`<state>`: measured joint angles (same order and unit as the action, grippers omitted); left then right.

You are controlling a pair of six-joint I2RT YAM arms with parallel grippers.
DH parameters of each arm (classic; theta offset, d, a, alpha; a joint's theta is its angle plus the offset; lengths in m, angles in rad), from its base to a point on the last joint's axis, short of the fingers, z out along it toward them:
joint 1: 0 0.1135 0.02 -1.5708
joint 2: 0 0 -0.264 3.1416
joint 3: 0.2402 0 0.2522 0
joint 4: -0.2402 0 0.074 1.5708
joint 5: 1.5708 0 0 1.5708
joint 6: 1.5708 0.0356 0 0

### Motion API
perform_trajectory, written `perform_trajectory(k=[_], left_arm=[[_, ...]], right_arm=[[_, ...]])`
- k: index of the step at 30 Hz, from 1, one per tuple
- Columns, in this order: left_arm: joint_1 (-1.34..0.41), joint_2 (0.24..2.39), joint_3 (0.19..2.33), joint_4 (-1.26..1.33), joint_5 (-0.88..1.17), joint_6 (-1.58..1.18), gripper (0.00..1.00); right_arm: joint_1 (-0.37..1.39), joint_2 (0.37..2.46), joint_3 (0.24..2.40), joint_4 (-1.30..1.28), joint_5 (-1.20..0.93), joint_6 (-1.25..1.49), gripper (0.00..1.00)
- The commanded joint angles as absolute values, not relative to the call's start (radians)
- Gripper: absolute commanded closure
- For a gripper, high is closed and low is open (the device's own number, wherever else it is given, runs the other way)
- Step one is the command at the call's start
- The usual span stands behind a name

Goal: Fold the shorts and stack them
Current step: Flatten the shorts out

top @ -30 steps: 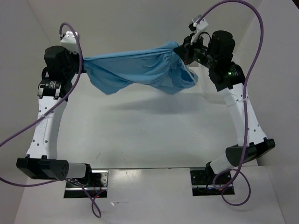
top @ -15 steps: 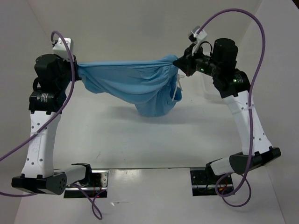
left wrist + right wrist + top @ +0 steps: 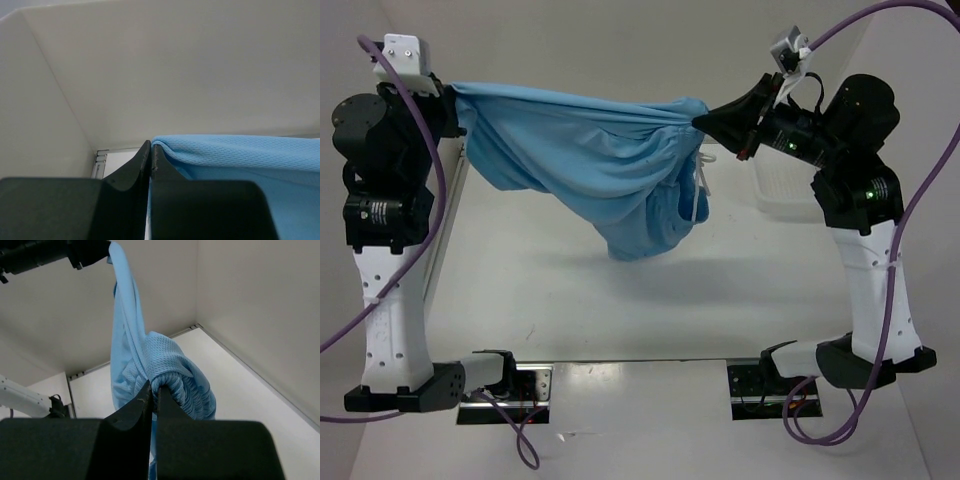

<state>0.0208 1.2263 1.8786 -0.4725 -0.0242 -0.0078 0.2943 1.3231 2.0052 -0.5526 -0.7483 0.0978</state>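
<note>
Overhead, the shorts (image 3: 590, 165) hang clear of the table (image 3: 620, 310), strung between the two arms across the upper half of the frame. The left gripper (image 3: 451, 95), at the upper left, has its jaws pressed together on one edge of the fabric. Its wrist view shows the blue mesh hem pinched at the very tips, with the cloth running off to the right of that frame. The right gripper (image 3: 700, 122), right of centre near the top, is likewise clamped on a gathered portion of the cloth. Its wrist view shows a rucked wad of fabric caught at the tips, and the rest trailing up toward the other arm at the upper left. Between the two grips the upper edge is drawn fairly taut. Below it the fabric sags into a pouch near frame centre. The white drawstring cord (image 3: 698, 195) dangles beside that pouch, beneath the right gripper. A white mesh basket (image 3: 782, 188) sits on the table behind the right arm, partly hidden.
</note>
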Motion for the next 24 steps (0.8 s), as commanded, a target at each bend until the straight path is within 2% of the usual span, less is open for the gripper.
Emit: perform_trajectory(k=[1,5,9,13,15,17,19,21,22,23,24], left_arm=[[0.057,1.319,1.898,-0.440,-0.077,0.000,1.00],[0.006,1.440,1.853,-0.440,-0.064,0.000,1.00],[-0.053,1.587,1.821,-0.431,-0.064,0.000,1.00],[-0.067,1.774,1.861,-0.422,-0.054,0.000,1.00],[-0.067,1.882,1.888,-0.410,-0.054,0.000,1.00],[-0.067,1.972,1.933,-0.394,-0.054,0.000,1.00],[-0.067,2.026,1.963,-0.383,-0.054,0.000,0.99],[-0.089,2.081,1.999,-0.374,-0.075,0.000,0.72],[-0.089,2.082,1.999,-0.374,-0.075,0.000,0.45],[-0.098,2.082,1.999,-0.374,-0.075,0.000,0.24],[-0.107,2.069,1.981,-0.393,-0.075,0.000,0.11]], right_arm=[[0.261,1.350,2.016,-0.439,-0.749,0.224,1.00],[0.221,1.397,1.848,-0.312,-0.739,0.333,1.00],[0.198,1.511,1.751,-0.261,-0.625,0.344,1.00],[0.189,1.739,1.738,-0.235,-0.511,0.324,1.00],[0.180,1.834,1.799,-0.212,-0.454,0.324,0.92],[0.179,1.978,1.897,-0.212,-0.370,0.334,0.89],[0.179,2.064,1.971,-0.221,-0.293,0.344,0.63],[0.179,2.134,2.028,-0.221,-0.238,0.330,0.28],[0.179,2.134,2.028,-0.221,-0.227,0.315,0.24],[0.179,2.134,2.028,-0.221,-0.227,0.286,0.20],[0.179,2.114,2.008,-0.221,-0.216,0.273,0.18]])
